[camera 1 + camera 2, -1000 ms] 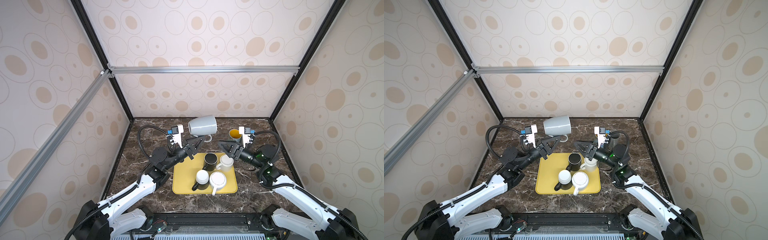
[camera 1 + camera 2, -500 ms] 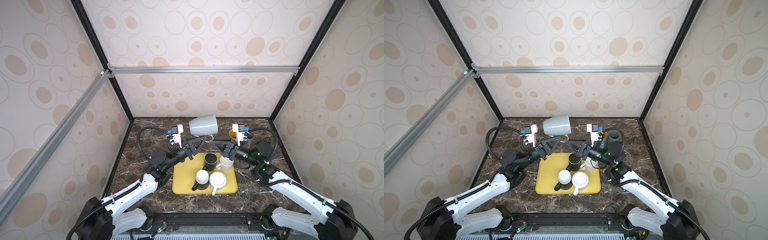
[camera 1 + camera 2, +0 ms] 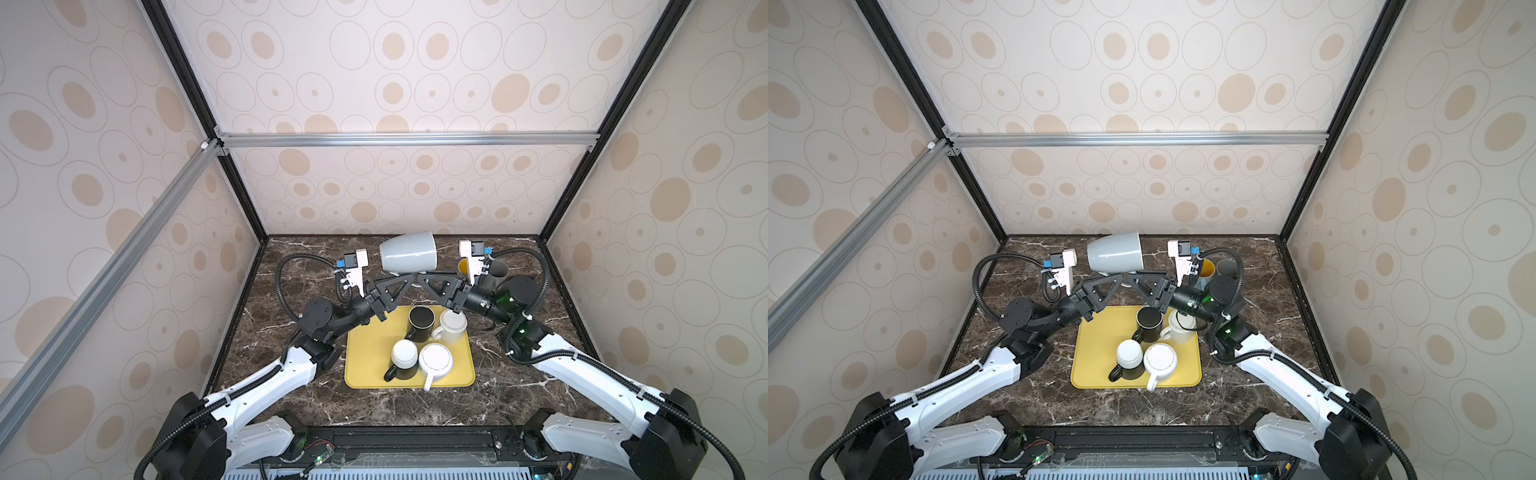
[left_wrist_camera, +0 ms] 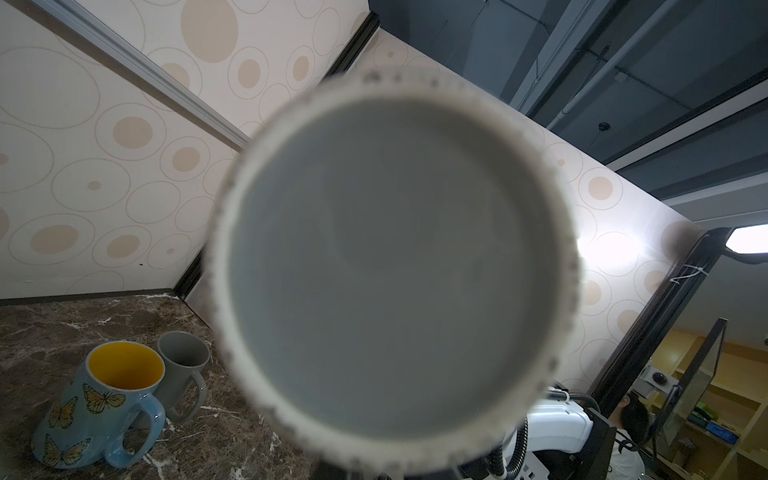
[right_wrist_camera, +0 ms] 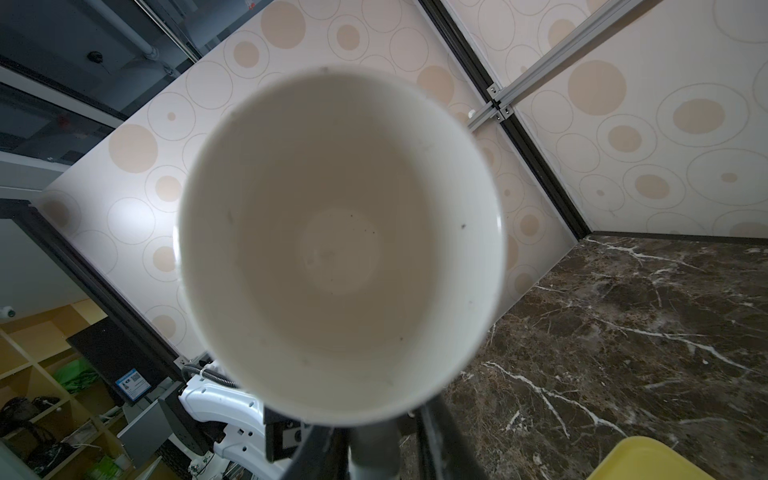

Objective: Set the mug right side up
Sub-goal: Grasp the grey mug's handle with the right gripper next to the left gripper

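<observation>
A grey mug [image 3: 409, 253] [image 3: 1116, 251] hangs on its side above the table's back, base toward the left, mouth toward the right. My left gripper [image 3: 409, 279] [image 3: 1121, 280] is shut on its handle from below. In the left wrist view the mug's base [image 4: 390, 266] fills the picture and hides the jaws. My right gripper [image 3: 420, 277] [image 3: 1131, 276] meets it tip to tip at the same handle. The right wrist view looks into the mug's mouth [image 5: 340, 249]. The handle [image 5: 374, 449] sits between the fingers [image 5: 440, 440], with a narrow gap on one side.
A yellow tray [image 3: 365, 365] lies at the centre under both grippers. It holds a black mug [image 3: 420, 322], a white mug [image 3: 451, 326] and two upside-down mugs [image 3: 435, 361]. A butterfly mug [image 4: 104, 399] and a grey mug [image 4: 183, 365] stand at the back right.
My right gripper has moved left up to the held mug's handle and its jaws have narrowed around it. The left gripper and the mug have stayed nearly still.
</observation>
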Controlling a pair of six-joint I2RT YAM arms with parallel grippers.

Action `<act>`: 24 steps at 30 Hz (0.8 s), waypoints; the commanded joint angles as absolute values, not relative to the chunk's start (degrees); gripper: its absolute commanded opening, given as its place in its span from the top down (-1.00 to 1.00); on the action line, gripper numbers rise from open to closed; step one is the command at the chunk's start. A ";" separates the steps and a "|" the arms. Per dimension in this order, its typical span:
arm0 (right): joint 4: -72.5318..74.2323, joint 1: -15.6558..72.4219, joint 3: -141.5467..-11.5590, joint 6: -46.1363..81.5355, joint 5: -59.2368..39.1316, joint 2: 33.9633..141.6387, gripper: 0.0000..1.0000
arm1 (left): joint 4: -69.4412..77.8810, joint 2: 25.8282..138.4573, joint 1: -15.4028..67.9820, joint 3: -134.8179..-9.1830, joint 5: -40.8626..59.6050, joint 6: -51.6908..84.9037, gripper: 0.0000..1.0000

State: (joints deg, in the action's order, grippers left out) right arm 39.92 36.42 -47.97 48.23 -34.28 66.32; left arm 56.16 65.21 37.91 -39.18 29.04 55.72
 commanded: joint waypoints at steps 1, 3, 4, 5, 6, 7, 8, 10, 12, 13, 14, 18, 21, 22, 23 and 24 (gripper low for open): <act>41.81 37.20 -49.84 48.62 -35.31 66.97 0.47 | 62.55 65.30 37.59 -40.90 30.78 56.60 1.00; 41.87 37.27 -49.83 48.65 -35.23 66.80 0.49 | 62.30 65.61 37.54 -41.14 31.27 56.60 1.00; 41.84 37.27 -49.92 48.63 -35.28 66.81 0.53 | 62.27 65.65 37.54 -41.14 31.29 56.62 1.00; 41.85 37.31 -49.91 48.69 -35.25 66.95 0.55 | 62.21 65.65 37.61 -41.06 31.21 56.60 1.00; 41.97 37.28 -49.92 48.68 -35.24 66.82 0.58 | 62.08 65.67 37.59 -41.12 31.25 56.56 1.00; 42.01 37.36 -50.00 48.67 -35.33 66.85 0.62 | 61.85 65.60 37.61 -41.10 31.35 56.44 1.00; 42.14 37.39 -49.97 48.66 -35.28 66.81 0.71 | 61.79 65.57 37.62 -41.11 31.29 56.43 1.00; 42.71 37.39 -49.73 48.75 -34.86 66.63 0.91 | 61.69 65.57 37.61 -40.91 31.29 56.36 1.00; 42.77 37.39 -49.57 48.86 -34.21 66.35 1.00 | 61.26 65.61 37.55 -40.64 31.16 56.05 1.00; 42.35 37.41 -49.57 48.69 -33.78 66.07 1.00 | 60.07 65.44 37.59 -40.64 30.93 55.29 1.00; 41.46 37.43 -49.53 48.62 -33.16 65.68 1.00 | 57.23 65.18 37.49 -41.04 30.20 53.86 1.00; 37.13 37.34 -49.26 47.41 -29.44 63.63 1.00 | 41.05 63.84 37.42 -45.18 27.26 43.66 0.03; 35.53 37.36 -48.84 46.20 -27.66 62.36 1.00 | 32.65 63.37 37.40 -47.51 23.78 38.41 -0.99; 34.34 37.42 -49.22 45.61 -27.52 62.07 1.00 | 30.94 63.20 37.35 -47.90 22.82 37.30 -1.00; 32.94 37.35 -49.60 45.23 -27.58 61.88 1.00 | 30.20 62.98 37.31 -47.88 22.03 36.63 -1.00; 32.15 37.39 -50.04 44.89 -27.55 61.75 1.00 | 29.94 62.85 37.34 -47.61 21.52 36.17 -1.00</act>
